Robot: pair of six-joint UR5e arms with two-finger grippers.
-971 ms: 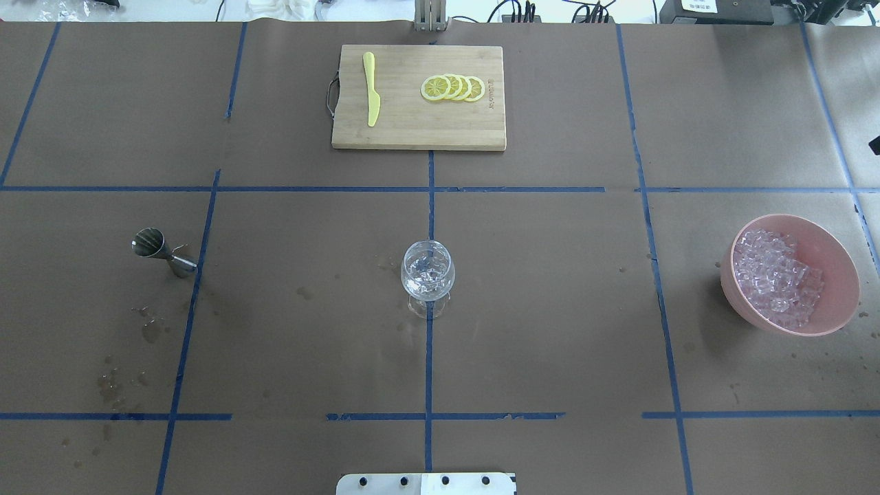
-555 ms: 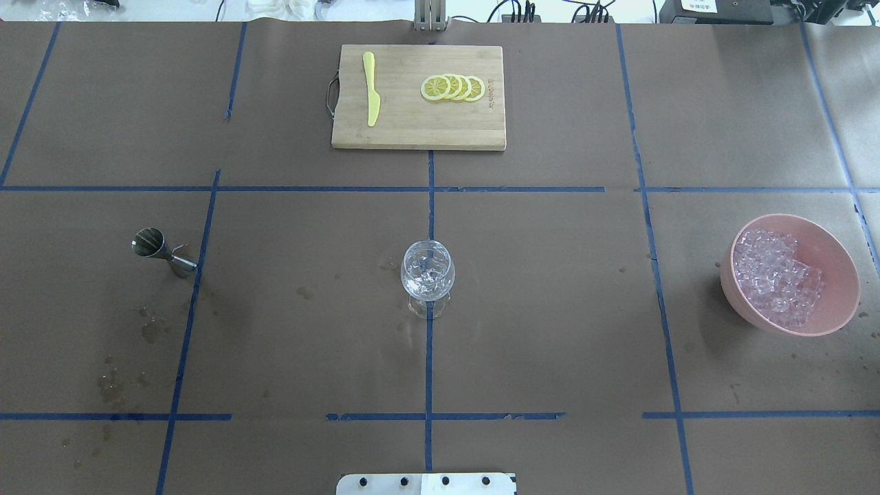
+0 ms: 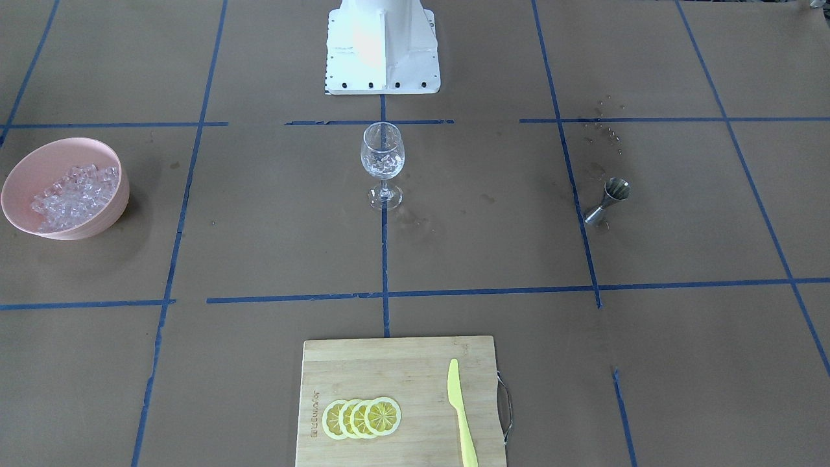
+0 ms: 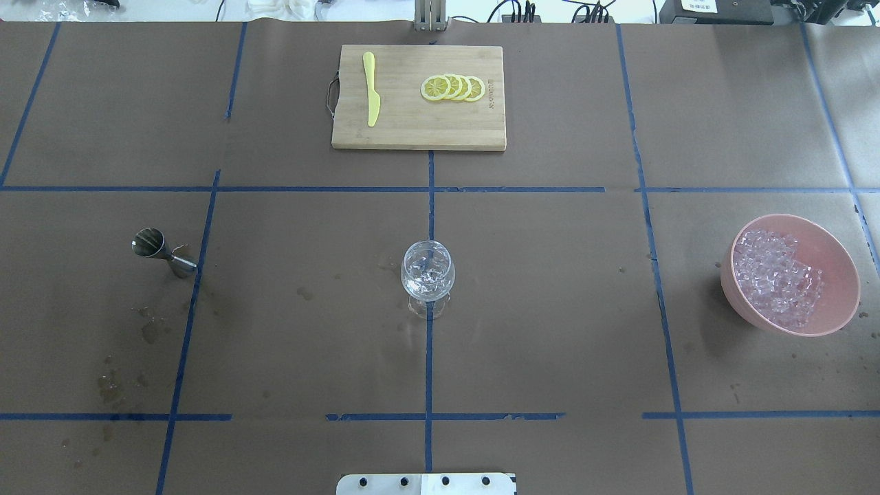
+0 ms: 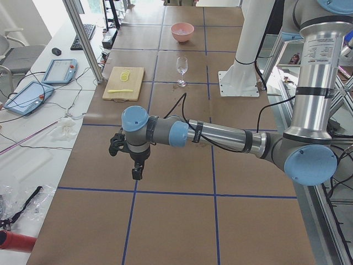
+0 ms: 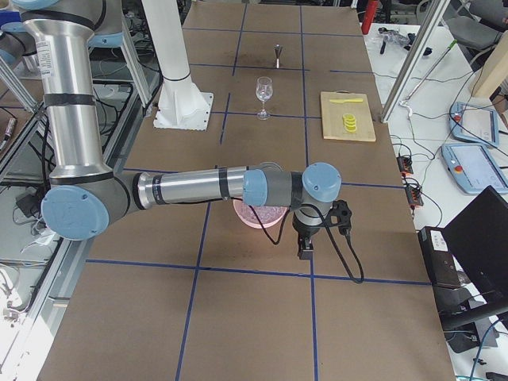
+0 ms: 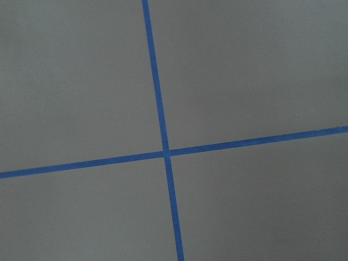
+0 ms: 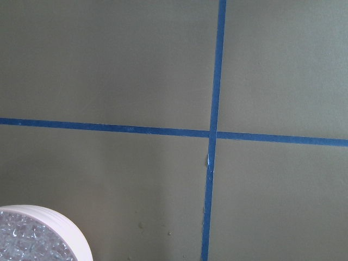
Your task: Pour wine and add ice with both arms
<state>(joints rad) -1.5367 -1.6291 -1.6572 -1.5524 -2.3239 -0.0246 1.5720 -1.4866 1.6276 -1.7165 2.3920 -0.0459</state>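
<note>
The clear wine glass (image 4: 427, 271) stands at the table's middle with a few pieces of ice in it; it also shows in the front view (image 3: 382, 155). The heap of ice (image 4: 777, 278) lies in a pink bowl (image 4: 837, 265) at the right. My left gripper (image 5: 135, 172) shows only in the left side view, low over bare table far from the glass; I cannot tell if it is open. My right gripper (image 6: 304, 250) shows only in the right side view, just beyond the bowl (image 6: 262, 216); I cannot tell its state either.
A steel jigger (image 4: 161, 252) stands at the left. A wooden cutting board (image 4: 412, 130) at the far middle holds lemon slices (image 4: 454, 88) and a yellow knife (image 4: 371, 88). The white pedestal (image 3: 382, 45) stands in front of the glass. Damp spots mark the paper near the jigger.
A dark part at the overhead view's right edge has gone out of view. Nothing on the table has moved.
</note>
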